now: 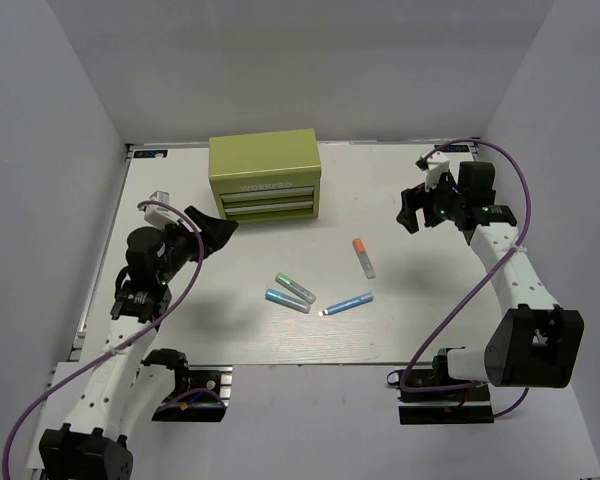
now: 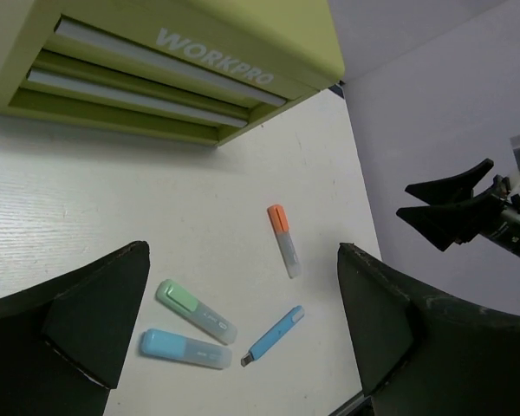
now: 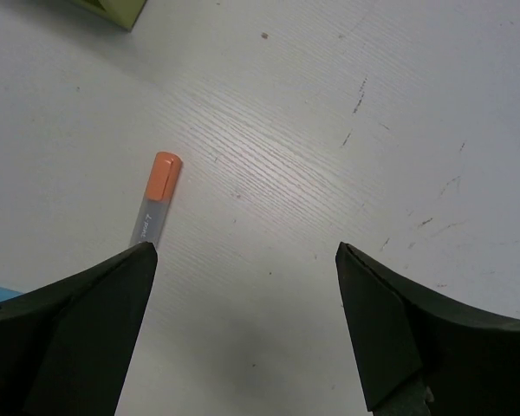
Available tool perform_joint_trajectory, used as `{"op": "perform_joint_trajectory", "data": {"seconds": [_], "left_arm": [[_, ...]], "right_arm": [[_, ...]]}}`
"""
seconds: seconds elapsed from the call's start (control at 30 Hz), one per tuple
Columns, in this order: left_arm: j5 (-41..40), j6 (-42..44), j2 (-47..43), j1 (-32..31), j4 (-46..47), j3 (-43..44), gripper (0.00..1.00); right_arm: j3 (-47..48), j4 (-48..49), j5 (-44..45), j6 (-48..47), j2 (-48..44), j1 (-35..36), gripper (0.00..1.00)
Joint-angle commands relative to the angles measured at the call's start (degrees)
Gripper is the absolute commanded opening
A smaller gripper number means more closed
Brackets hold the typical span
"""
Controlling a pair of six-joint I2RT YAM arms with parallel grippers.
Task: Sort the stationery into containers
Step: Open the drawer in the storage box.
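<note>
Right now your left gripper [image 2: 243, 250] hangs over the white wood-grain table [image 1: 240, 335], its two black fingers [image 2: 87, 321] spread wide with nothing between them. From its wrist view you see all four items past them. Your right gripper [image 3: 243, 250] is likewise spread wide and empty, hovering over bare tabletop at the far right, well apart from the left one.

The stationery all lies loose on the table in front of the olive-green metal chest [image 1: 263, 180], none of it inside. The orange-capped marker with a pale body [image 1: 363, 257] sits alone, nearest the right gripper, its cap end toward the chest. Nearer your side, the green-capped marker [image 1: 295, 288] and the light blue marker [image 1: 287, 301] lie just beside each other, roughly parallel. The slim blue utility knife with a metal tip [image 1: 347, 303] lies to their right, its tip pointing at the end of the light blue marker; you cannot tell whether they touch.

The chest stands at the far edge of the table, pale lettering on its front, and its drawers [image 1: 270, 207] look pushed in
</note>
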Motion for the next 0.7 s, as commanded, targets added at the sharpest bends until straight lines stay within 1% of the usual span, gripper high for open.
{"op": "perform_joint_trajectory", "data": {"seconds": [0.0, 0.07, 0.1, 0.13, 0.17, 0.2, 0.27, 0.3, 0.33, 0.37, 0.4, 0.43, 0.47, 0.5, 0.53, 0.57, 0.6, 0.63, 0.67], "left_arm": [[3.6, -1.0, 2.0, -0.2, 2.8, -0.2, 1.00], [3.6, -1.6, 3.7, -0.2, 3.3, -0.2, 1.00], [4.1, -2.2, 3.7, -0.2, 4.2, -0.8, 1.00], [4.1, -2.2, 4.2, -0.2, 4.8, -0.8, 1.00], [4.1, -2.8, 4.2, -0.2, 4.8, -1.3, 1.00], [4.1, -3.4, 4.2, -0.2, 5.4, -1.3, 1.00], [3.5, -4.0, 4.2, -0.2, 6.1, -1.9, 1.00], [3.5, -4.0, 4.2, -0.2, 6.1, -2.5, 0.97], [3.5, -4.7, 4.2, -0.2, 7.3, -2.6, 0.96], [3.5, -6.0, 4.7, -0.2, 8.2, -3.3, 0.91], [3.5, -6.8, 4.7, -0.2, 9.5, -4.8, 0.87], [3.5, -7.7, 5.3, -0.2, 12.1, -5.5, 0.82], [3.5, -8.7, 5.3, -0.2, 13.3, -6.2, 0.74], [3.5, -10.4, 5.9, -0.2, 14.5, -7.5, 0.70], [3.5, -11.3, 5.9, -0.2, 15.9, -8.0, 0.65], [1.8, -12.2, 5.9, -0.2, 16.5, -8.0, 0.65], [0.9, -13.5, 6.4, -0.2, 17.0, -9.4, 0.65], [-1.4, -14.1, 6.4, -0.2, 17.9, -9.4, 0.65], [-2.5, -14.7, 6.4, -0.2, 18.6, -10.3, 0.68]], "right_arm": [[3.0, 1.3, -3.0, 0.1, 0.0, 0.1, 0.90], [2.8, 1.2, -6.2, -1.6, -0.2, 0.2, 0.90], [2.8, 0.6, -11.0, -7.3, -0.2, 0.2, 0.90], [3.3, -0.5, -13.4, -9.4, 0.0, 0.3, 0.90], [3.5, -3.7, -15.4, -11.5, 0.2, 0.3, 0.90], [3.7, -3.9, -17.3, -13.7, 0.5, 0.6, 0.90], [4.8, -4.7, -19.4, -14.6, 1.2, 1.7, 0.85], [5.2, -5.2, -19.3, -15.7, 1.3, 2.0, 0.79], [5.7, -5.1, -19.2, -17.3, 1.7, 3.1, 0.77], [6.3, -4.9, -19.0, -17.9, 1.9, 4.0, 0.74], [7.1, -4.6, -18.9, -19.4, 2.3, 4.6, 0.67], [7.4, -3.7, -18.7, -20.7, 2.5, 6.8, 0.63], [7.8, -3.5, -18.0, -21.8, 2.9, 7.8, 0.59], [10.0, -2.7, -17.8, -22.3, 3.3, 8.7, 0.56], [10.9, -2.4, -17.4, -23.8, 4.1, 11.0, 0.56], [12.1, -2.8, -17.6, -24.5, 5.1, 12.0, 0.56], [14.9, -3.1, -17.6, -25.4, 5.8, 12.9, 0.59], [15.8, -3.4, -17.5, -28.3, 7.6, 15.3, 0.75], [17.0, -3.5, -17.4, -29.5, 7.9, 16.2, 0.83]]}}
